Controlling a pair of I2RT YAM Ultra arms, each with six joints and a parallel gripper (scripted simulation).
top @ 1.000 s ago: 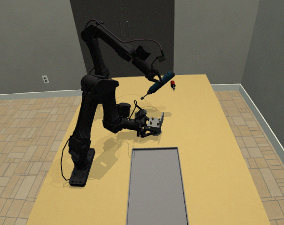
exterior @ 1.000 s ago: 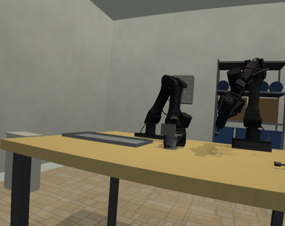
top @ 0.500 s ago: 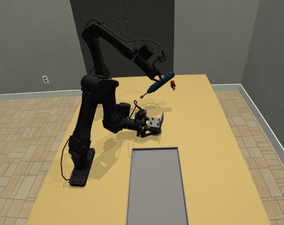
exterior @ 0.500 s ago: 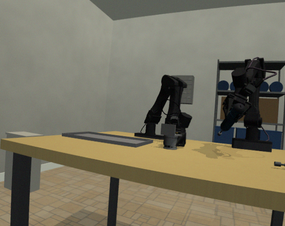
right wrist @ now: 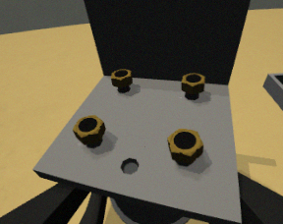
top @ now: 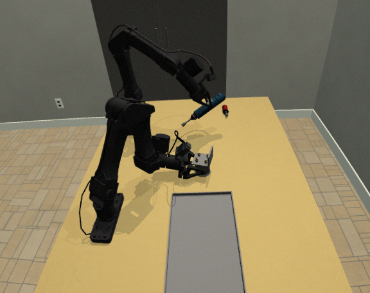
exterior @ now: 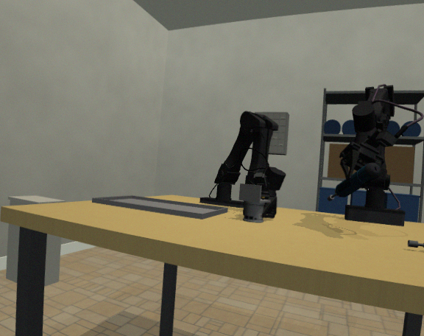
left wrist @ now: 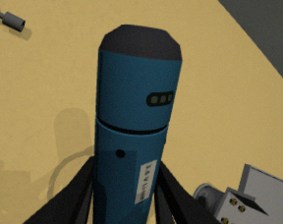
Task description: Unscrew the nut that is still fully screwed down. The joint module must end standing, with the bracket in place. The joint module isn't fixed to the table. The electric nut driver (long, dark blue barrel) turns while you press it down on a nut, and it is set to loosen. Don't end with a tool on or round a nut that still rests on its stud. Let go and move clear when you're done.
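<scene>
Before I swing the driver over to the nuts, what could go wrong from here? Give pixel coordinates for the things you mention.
The nut driver [top: 207,108] [exterior: 356,181] [left wrist: 132,123] is steeply tilted; pressed down like that, its socket might slip off a nut. All four nuts look much alike, so you could pick the wrong one. The joint module [exterior: 253,211] isn't fixed, so a sideways push might tip it.

Left hand raised, gripping; right hand low, forearm near level.
</scene>
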